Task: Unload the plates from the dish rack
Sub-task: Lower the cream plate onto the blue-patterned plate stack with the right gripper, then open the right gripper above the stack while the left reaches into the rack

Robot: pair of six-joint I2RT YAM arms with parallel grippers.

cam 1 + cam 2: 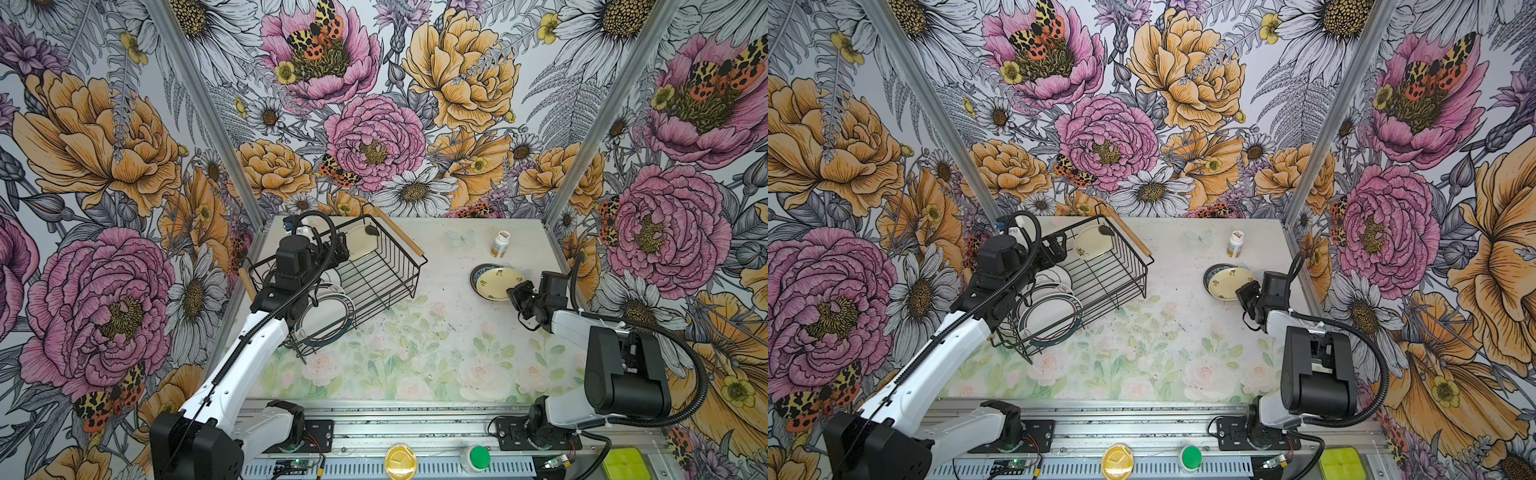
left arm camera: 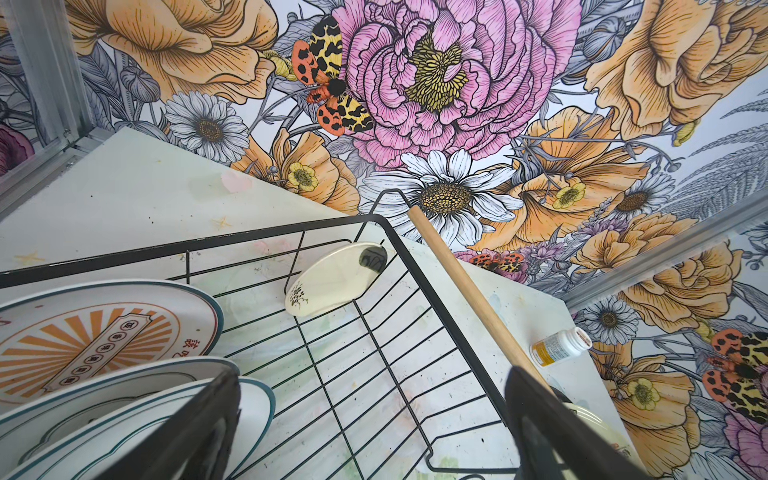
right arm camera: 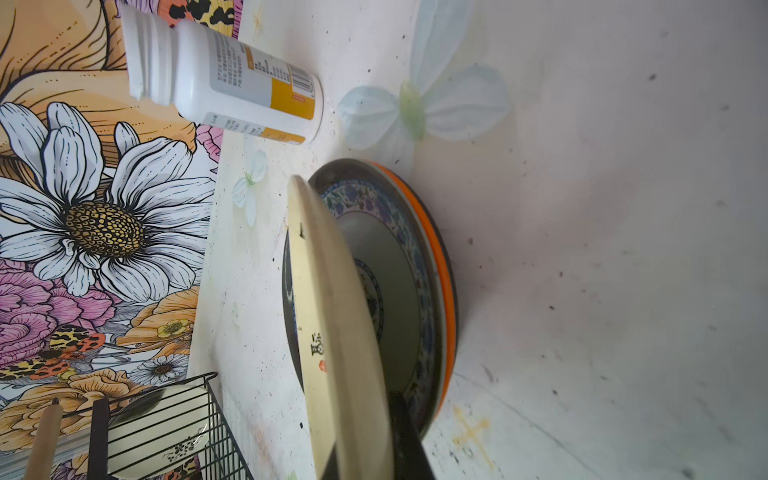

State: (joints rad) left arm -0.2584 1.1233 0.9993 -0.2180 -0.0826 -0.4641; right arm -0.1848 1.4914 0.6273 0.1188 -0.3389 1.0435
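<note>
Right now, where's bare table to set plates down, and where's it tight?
Widest bare patch: the table between the dish rack and the plate stack, running to the front edge. Smaller one behind, between rack and pill bottle. Crowded: around stack, bottle and the held cream plate.

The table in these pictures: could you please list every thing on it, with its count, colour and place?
dish rack: one, black wire with wooden handles, left rear of the table.
cream floral plate: one, leaning at the rack's far end.
white plates: at least three, dark rims, one with an orange sunburst, standing at the rack's near end.
stacked plates: several, blue-patterned on top, orange and black below, right side of the table.
held cream plate: one, tilted over the stack.
pill bottle: one, white and yellow, upright behind the stack.
green button: one, front rail.
left pincer: open, over the rack.
right pincer: shut on the held cream plate's rim.
</note>
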